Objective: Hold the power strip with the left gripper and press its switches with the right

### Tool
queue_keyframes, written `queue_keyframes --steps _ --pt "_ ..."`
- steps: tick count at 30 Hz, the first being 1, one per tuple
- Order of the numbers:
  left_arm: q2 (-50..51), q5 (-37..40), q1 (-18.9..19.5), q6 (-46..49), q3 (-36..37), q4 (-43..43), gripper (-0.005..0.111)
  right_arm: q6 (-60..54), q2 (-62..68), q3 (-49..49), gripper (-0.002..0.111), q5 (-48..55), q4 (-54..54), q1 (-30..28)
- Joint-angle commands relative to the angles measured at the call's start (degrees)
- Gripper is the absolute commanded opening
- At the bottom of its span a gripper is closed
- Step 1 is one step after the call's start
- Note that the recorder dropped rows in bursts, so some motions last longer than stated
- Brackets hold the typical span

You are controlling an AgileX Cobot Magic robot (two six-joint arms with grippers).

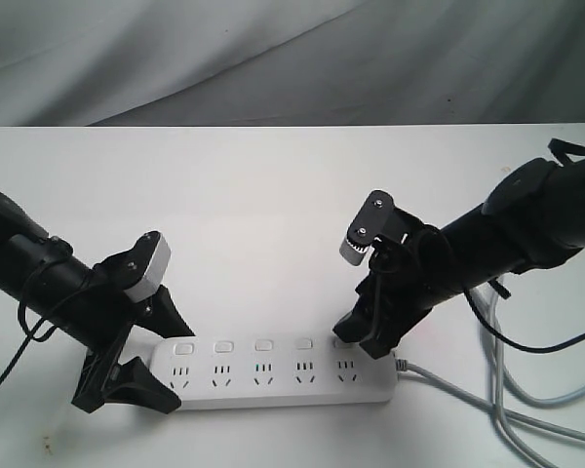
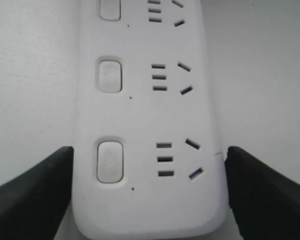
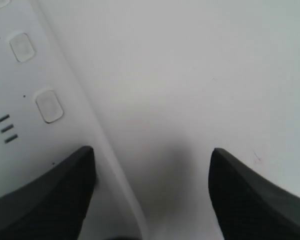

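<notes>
While left gripper (image 1: 178, 368) clamps the power strip (image 1: 273, 392), right gripper (image 1: 364, 336) gapes empty beside grey cord (image 1: 448, 383)

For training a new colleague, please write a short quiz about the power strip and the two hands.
1. True or false: the left hand grips the power strip at its cord end.
2. How many switches does the strip show in the exterior view?
3. The right hand is: A open, B closed on the cord, C out of view.
Key: 1 false; 2 five; 3 A.
</notes>
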Motion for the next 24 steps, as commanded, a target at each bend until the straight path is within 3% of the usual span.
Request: queue_keyframes --steps 1,8,16,24 --pt "0.0 -0.7 -0.2 -0.6 -0.1 0.1 0.0 -1.0 0.8 0.7 0.06 -3.8 -2.7 -0.1" --pt "0.0 -0.7 -0.2 -0.6 -0.1 0.1 0.0 1.5 -12.5 0.7 0.06 -3.2 0.5 -0.1" --pt "0.0 -0.7 -0.2 -0.6 -0.1 0.1 0.0 11.5 -32.5 0.7 0.06 -17.3 -0.4 -0.1" --pt "0.0 -0.7 -0.2 -0.6 -0.1 0.1 0.0 11.9 -46.1 0.7 0.06 -24.3 -0.2 -0.1"
